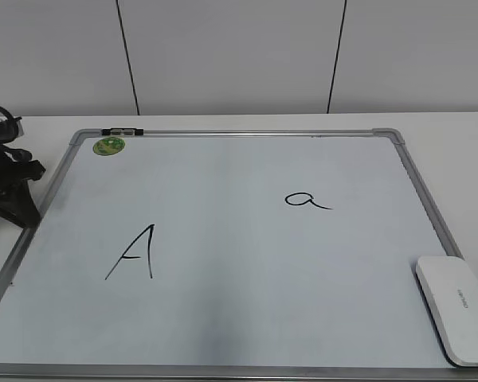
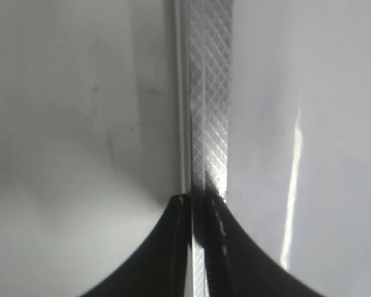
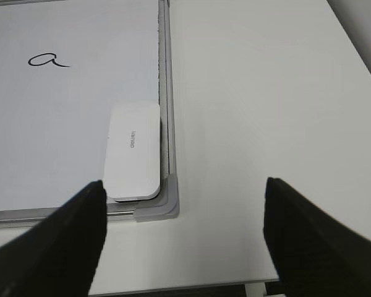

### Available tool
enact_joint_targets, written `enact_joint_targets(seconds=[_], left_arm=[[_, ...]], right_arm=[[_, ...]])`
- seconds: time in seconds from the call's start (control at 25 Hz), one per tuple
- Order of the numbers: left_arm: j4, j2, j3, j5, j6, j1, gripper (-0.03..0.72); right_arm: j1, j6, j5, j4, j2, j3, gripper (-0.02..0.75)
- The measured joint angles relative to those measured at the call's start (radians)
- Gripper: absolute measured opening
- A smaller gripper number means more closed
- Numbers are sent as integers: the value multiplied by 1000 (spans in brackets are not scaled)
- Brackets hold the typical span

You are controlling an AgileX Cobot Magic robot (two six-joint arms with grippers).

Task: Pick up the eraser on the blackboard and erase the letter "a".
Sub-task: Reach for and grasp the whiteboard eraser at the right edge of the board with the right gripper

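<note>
Right wrist view: eraser [image 3: 133, 151] left of open gripper [image 3: 184, 238].

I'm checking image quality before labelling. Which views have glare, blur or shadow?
Exterior view: even light, letter "a" sharp, faint shadow low on the blackboard. Left wrist view: bright glare streak, left tool dark and soft. Right wrist view: eraser sharp, right tool blurred.

You see the eraser [image 1: 458, 306] on the blackboard's [image 1: 223, 318] near right corner, the letter "a" [image 1: 306, 200] behind it leftward.
</note>
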Motion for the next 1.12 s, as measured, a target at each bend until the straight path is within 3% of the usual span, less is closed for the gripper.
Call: enact_joint_targets(seconds=[0.36,0.6,0.88,1.12], left_arm=[[-2,0,0,0,0,0,31],[-2,0,0,0,0,0,32],[-2,0,0,-2,0,0,33],[-2,0,0,-2,0,0,33]], right_arm=[[0,0,-11,29,18,-9,587],[0,-27,-246,113,97,-21,587],[0,-111,-240,146,489,-39,587],[0,-141,-192,197,897,-202,587]])
